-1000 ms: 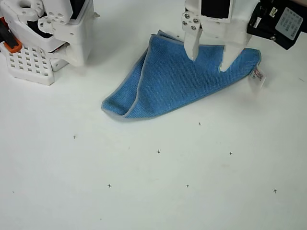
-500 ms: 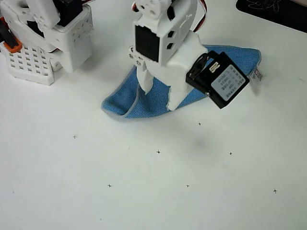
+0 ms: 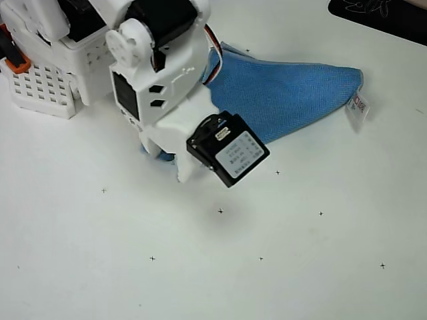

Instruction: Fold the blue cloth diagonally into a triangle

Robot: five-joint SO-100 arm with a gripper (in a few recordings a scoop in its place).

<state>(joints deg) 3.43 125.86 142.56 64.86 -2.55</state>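
The blue cloth lies folded on the white worktop; the claw covers its lower-left corner, grip state hidden

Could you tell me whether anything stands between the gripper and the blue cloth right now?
Nothing visible does. In the overhead view the gripper sits right over the lower-left corner of the blue cloth, its body covering that corner; the white table around holds no other object nearby.

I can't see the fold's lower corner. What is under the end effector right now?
The end effector hangs over the lower left corner of the blue cloth. Slivers of blue show beside its fingers; the corner itself is covered, as is any grip.
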